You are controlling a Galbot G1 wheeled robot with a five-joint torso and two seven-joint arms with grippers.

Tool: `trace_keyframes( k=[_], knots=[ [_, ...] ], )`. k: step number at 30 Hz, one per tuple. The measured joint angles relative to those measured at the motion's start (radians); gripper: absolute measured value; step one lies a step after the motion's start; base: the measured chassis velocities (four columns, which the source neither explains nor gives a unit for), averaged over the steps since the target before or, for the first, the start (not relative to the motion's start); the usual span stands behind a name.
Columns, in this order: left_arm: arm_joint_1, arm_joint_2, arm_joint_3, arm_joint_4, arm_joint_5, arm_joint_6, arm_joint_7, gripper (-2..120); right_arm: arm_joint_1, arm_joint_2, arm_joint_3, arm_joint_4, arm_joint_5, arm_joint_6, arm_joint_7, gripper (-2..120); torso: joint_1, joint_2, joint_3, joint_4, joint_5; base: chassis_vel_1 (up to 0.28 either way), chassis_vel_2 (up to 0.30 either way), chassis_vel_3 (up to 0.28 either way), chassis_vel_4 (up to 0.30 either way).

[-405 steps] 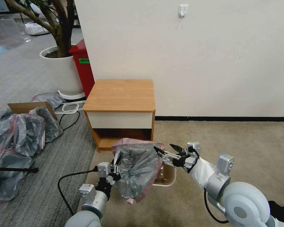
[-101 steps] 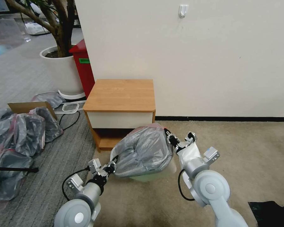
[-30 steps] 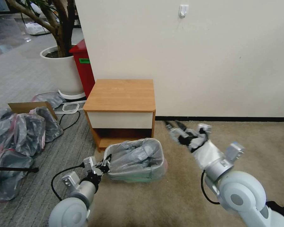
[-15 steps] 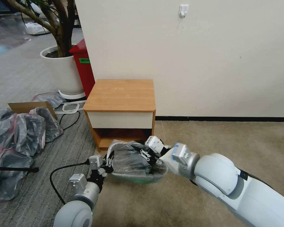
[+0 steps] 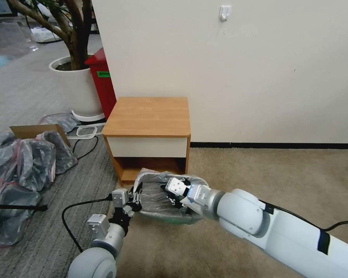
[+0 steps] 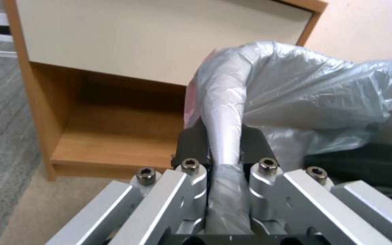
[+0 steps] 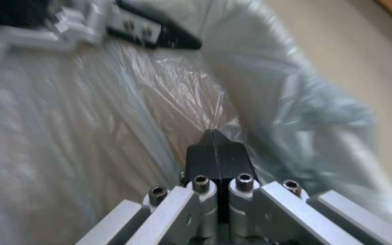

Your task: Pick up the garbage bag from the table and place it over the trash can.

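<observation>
The garbage bag, thin grey plastic, is draped over the trash can, which stands on the carpet in front of the table. My left gripper is at the bin's left rim, shut on the garbage bag where it wraps the rolled rim. My right arm reaches across from the right, and my right gripper is down inside the bag's opening. In the right wrist view my right gripper has its fingertips pressed together against the garbage bag, with a pinch of it between them.
A tall red bin and a white planter stand behind the table on the left. A heap of grey bags with a cardboard box lies at the far left. A black cable trails on the floor. Open carpet lies to the right.
My right arm swung in from the right of the bin and brought its open gripper down into the bag, where it shut. The bag sank lower into the bin. My left gripper stayed on the rim.
</observation>
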Motion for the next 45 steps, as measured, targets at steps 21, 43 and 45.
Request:
trace_keyframes(
  k=[21, 43, 45],
  knots=[
    [0.024, -0.007, 0.039, -0.055, 0.053, -0.001, 0.010, 7, 0.027, 0.037, -0.108, -0.160, 0.004, 0.005, 0.091, 0, 0.000, 0.000, 0.000, 0.0000, 0.0000, 0.000, 0.000, 0.000, 0.000],
    [0.042, -0.020, 0.061, -0.084, 0.136, -0.034, 0.057, 7, 0.082, 0.041, -0.183, -0.233, 0.010, 0.005, 0.160, 0, 0.000, 0.000, 0.000, 0.0000, 0.0000, 0.000, 0.000, 0.000, 0.000],
    [0.043, -0.021, 0.061, -0.084, 0.135, -0.034, 0.057, 7, 0.080, 0.044, -0.184, -0.235, 0.010, 0.005, 0.163, 0, 0.000, 0.000, 0.000, 0.0000, 0.0000, 0.000, 0.000, 0.000, 0.000]
  ],
)
